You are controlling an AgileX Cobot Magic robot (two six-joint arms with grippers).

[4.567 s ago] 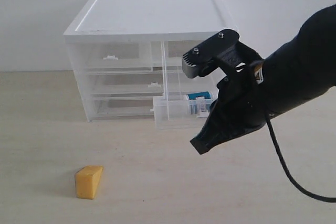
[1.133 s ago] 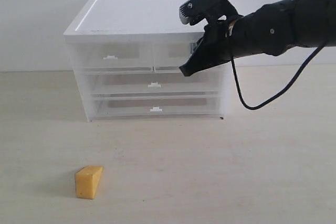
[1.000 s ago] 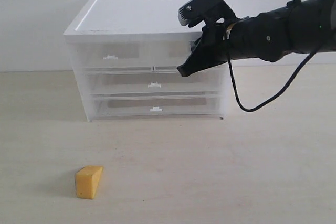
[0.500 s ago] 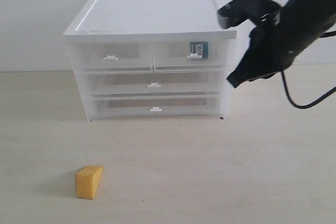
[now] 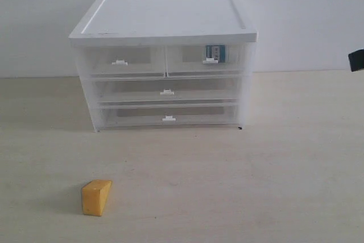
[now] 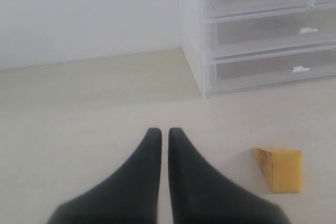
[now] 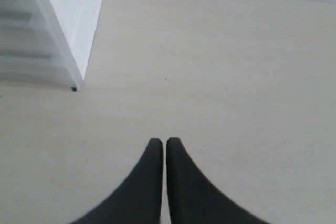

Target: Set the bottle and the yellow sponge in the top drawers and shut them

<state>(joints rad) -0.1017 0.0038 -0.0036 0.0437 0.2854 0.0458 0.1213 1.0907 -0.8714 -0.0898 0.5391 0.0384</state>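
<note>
Judging by the layout, the bottle [image 5: 215, 53] half is done: it sits inside the right top drawer [image 5: 185, 61], which is pushed flush into the cabinet [image 5: 165, 18]. The sponge [image 5: 96, 197] lies on the table [image 5: 256, 186], well in front, and the left top drawer [image 5: 136, 61] is shut. My left gripper [image 6: 164, 132] hovers near the sponge, fingers pressed together, empty; my right gripper [image 7: 163, 142] is also shut and empty, but off to the right of the cabinet. Next I want that left top drawer pulled open, then fingers spread to straddle the sponge.
</note>
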